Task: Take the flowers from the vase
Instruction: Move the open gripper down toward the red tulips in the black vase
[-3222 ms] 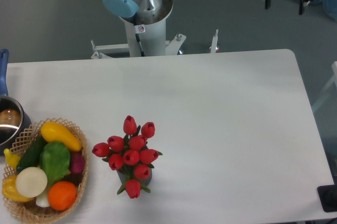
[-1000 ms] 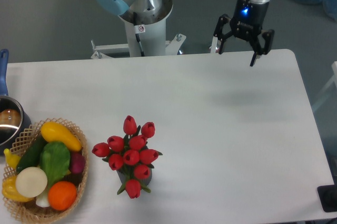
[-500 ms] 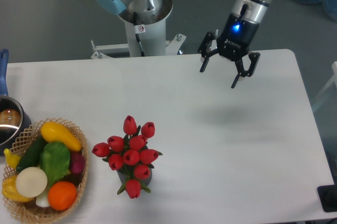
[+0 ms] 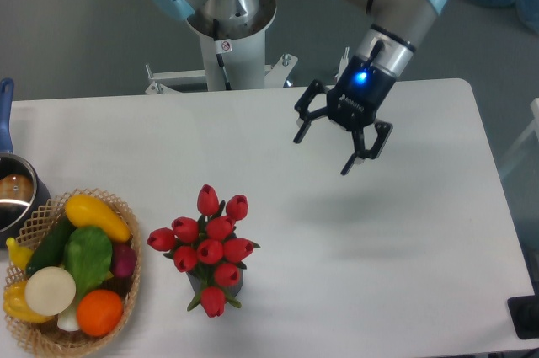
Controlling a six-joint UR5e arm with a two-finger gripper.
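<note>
One end effector (image 4: pixel 322 152), mine to steer, hangs above the white surface (image 4: pixel 404 248) toward its far right portion, tilted, both fingers spread wide with nothing between them. A blue light glows on its wrist.

Item, flowers (image 4: pixel 207 244): roughly ten red closed tulip buds on green stems, bunched upright, standing near the front edge of the surface, left of centre. They are well apart from the end effector, down and to its left as the camera sees it.

Item, vase (image 4: pixel 235 282): a small dark container, mostly hidden beneath the buds; only a sliver shows at the bunch's lower right. It holds the stems upright, which I judge is why the blooms fan toward the camera.

Item, wicker basket (image 4: pixel 126 299): holds mixed vegetables, sits just left of the flowers, close but not touching as far as I can tell.

Item, steel pot (image 4: pixel 15 198): blue handle, at the left edge, partly out of frame, its rim against the basket's.

Judgement: I read this as the approach stage; nothing is grasped yet. With the fingers spread, I would next bring them over the bunch and descend around the stems or buds. The near basket leaves less room on that side, and a loose squeeze could drag the vase along.
</note>
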